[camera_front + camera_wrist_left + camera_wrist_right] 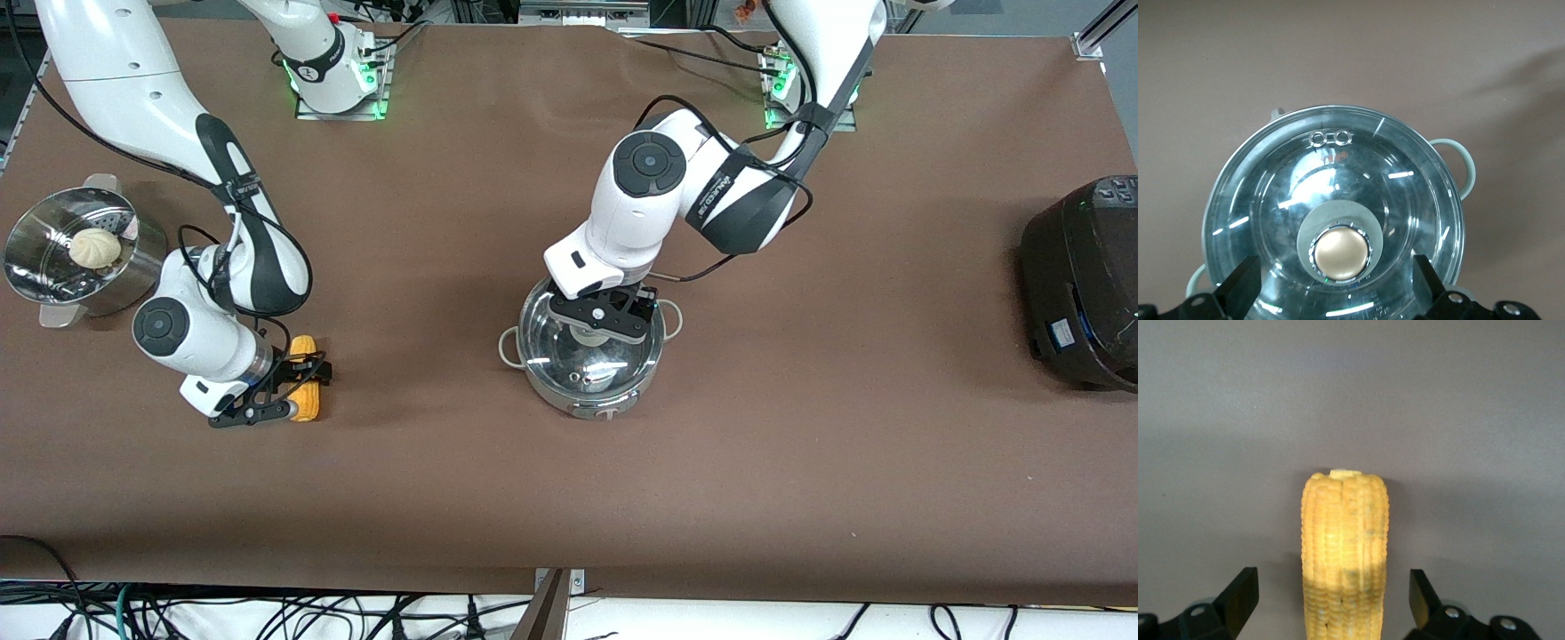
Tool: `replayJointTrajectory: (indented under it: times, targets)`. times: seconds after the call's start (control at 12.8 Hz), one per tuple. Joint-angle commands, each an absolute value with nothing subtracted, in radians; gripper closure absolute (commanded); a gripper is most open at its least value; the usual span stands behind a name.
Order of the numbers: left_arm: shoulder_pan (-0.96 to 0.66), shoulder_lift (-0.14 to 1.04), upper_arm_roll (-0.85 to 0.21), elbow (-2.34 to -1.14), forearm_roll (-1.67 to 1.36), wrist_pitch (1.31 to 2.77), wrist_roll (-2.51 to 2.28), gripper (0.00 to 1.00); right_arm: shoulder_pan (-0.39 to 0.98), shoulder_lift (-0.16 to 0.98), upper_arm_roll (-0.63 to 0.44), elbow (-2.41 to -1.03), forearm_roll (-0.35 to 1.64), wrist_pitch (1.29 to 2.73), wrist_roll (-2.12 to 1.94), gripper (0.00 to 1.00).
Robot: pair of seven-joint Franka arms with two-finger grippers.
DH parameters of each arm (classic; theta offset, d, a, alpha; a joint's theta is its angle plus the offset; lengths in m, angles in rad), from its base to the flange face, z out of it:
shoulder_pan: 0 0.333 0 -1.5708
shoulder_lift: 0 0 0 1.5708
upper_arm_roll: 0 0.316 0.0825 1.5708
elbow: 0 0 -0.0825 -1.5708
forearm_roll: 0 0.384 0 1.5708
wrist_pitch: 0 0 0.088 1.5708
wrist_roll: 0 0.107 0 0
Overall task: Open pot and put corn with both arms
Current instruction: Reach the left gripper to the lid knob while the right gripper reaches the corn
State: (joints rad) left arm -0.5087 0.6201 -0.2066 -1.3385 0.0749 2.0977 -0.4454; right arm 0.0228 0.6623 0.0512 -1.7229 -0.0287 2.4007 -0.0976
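pot (591, 356): shiny round steel, mid-table, pale loop handles; clear glass lid (1338, 220) on, round knob (1341, 252)
left gripper (603, 316): over the lid, jaws spread either side of the knob, not touching (tips visible in wrist view)
corn (305, 380): ribbed yellow cob on the brown table, toward right arm's end
right gripper (283, 388): jaws spread, straddling the corn, no contact visible

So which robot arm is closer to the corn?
Right. The right end effector is open with its fingers on either side of the corn; the left end effector is open over the pot lid's knob.
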Motion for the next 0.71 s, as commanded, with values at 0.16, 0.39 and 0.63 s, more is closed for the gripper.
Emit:
replayJointTrajectory:
  times: [0.16,0.39,0.63]
  targets:
    - [-0.515,0.653,-0.198,-1.310,0.109,2.121,-0.446,0.00,0.009,0.652,0.052,-1.784,-0.029,2.480,-0.133,0.73]
    - [-0.525,0.667,-0.199,-1.313,0.109,2.135,-0.446,0.00,0.011,0.649,0.052,-1.743,-0.025,2.406,-0.127,0.79]
    - [-0.537,0.669,-0.201,-1.318,0.110,2.135,-0.446,0.00,0.015,0.640,0.054,-1.666,-0.017,2.280,-0.126,0.79]
